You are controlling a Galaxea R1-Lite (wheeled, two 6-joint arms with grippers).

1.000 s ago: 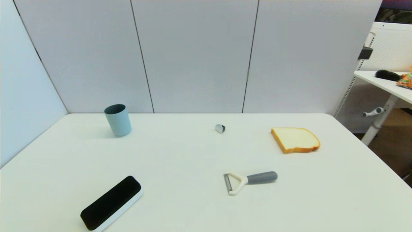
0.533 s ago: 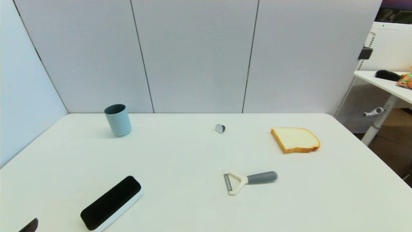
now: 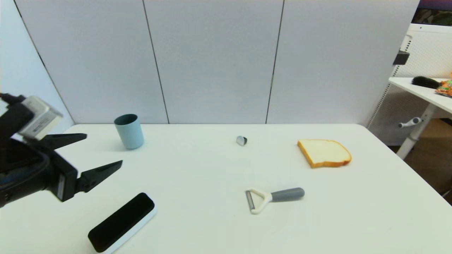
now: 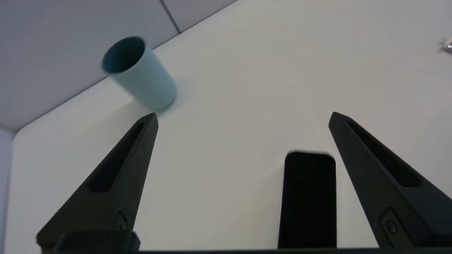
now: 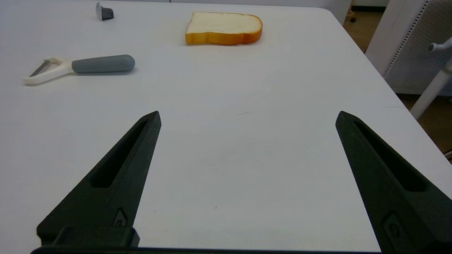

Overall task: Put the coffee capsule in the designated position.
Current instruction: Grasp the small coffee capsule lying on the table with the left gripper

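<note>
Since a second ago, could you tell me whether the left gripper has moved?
Yes. The left gripper has come into the head view from the lower left and now hangs open above the table, between the cup and the eraser.

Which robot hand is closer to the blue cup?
Left. The left end effector hovers open just beside the blue cup; the right end effector hovers over bare table, away from the cup.

right gripper (image 5: 247, 116): fingers spread wide, nothing between, low over bare white table (image 5: 247, 148) | coffee capsule (image 5: 104, 11): on its side toward far edge | peeler (image 5: 81, 66): flat, grey handle, nearer than capsule | bread slice (image 5: 224, 27): flat, toward far right corner, apart from both
</note>
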